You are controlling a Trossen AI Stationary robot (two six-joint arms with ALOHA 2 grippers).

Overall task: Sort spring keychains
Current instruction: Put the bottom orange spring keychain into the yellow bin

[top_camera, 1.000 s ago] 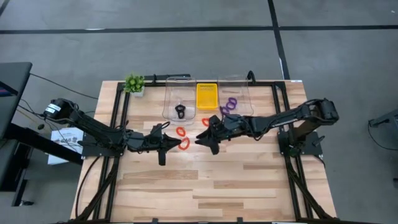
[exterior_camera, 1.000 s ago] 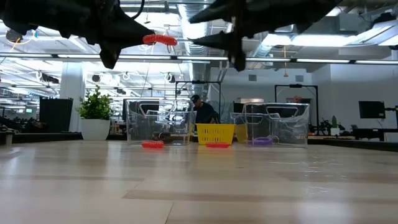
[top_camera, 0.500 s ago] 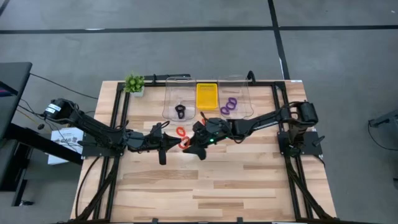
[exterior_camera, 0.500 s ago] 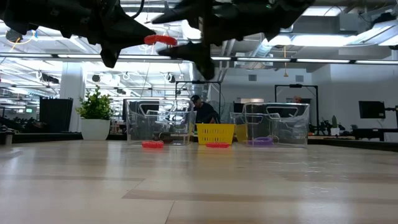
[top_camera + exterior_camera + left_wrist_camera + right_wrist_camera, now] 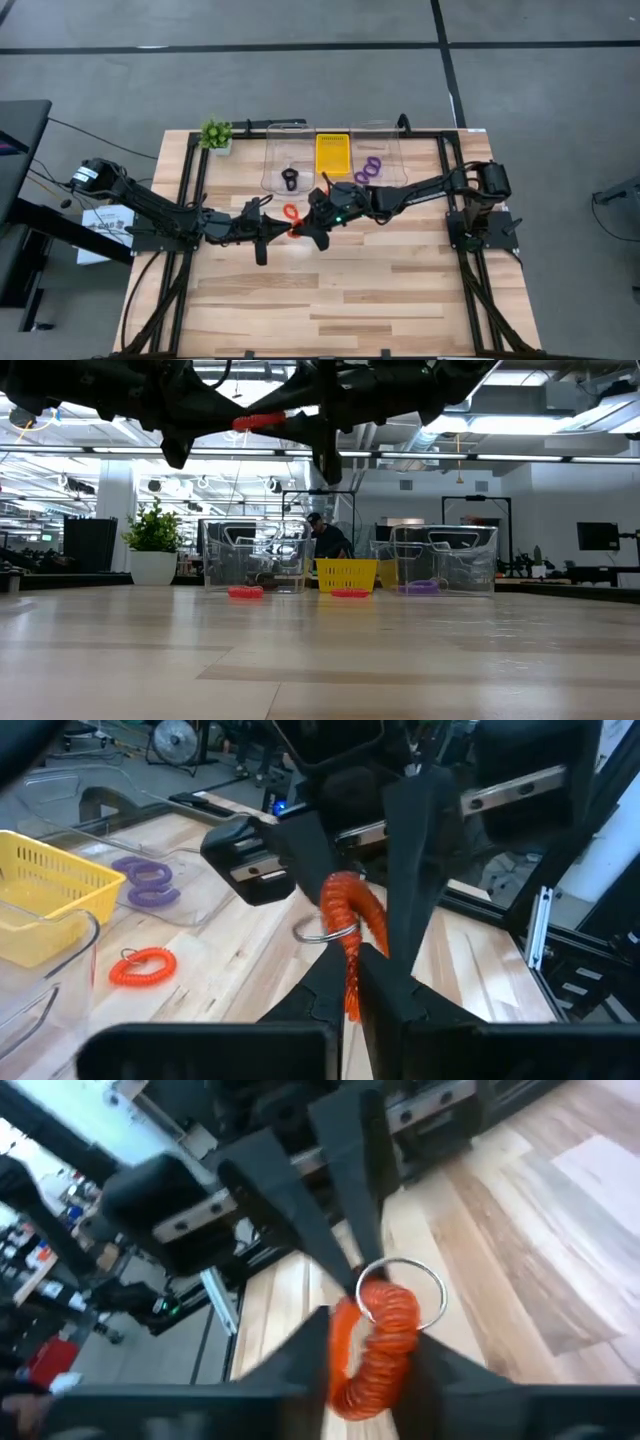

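A red-orange spring keychain (image 5: 296,232) hangs high above the table's middle (image 5: 258,422). Both grippers meet at it. My left gripper (image 5: 285,232) comes from the left and is shut on one end. My right gripper (image 5: 308,228) comes from the right, with a finger on either side of the coil (image 5: 380,1340). A metal ring (image 5: 400,1290) hangs from the coil. A second red-orange keychain (image 5: 290,211) lies flat on the wood behind them. A black one (image 5: 290,179) lies in the left clear container, and purple ones (image 5: 368,170) in the right. My left gripper pinches one end of the coil (image 5: 350,995) between its two fingertips. The fingers reach in about level from the table's left. The keychain is lifted clear of the table. My right gripper has the coil's other part (image 5: 345,1335) between its two fingers (image 5: 300,1365), coming about level from the table's right. The coil lies about flat between them, its metal ring toward the left gripper.
Along the far edge stand two clear containers (image 5: 285,160) (image 5: 380,155) with a yellow tray (image 5: 333,155) between them. A small green plant (image 5: 216,135) stands at the far left. One more red-orange keychain (image 5: 349,593) lies before the tray. The near half of the table (image 5: 340,300) is bare wood.
My right gripper has travelled toward the table's left, up to the left gripper, and its wide-open fingers have closed in around the red-orange coil. The left gripper and the keychain have stayed where they were.
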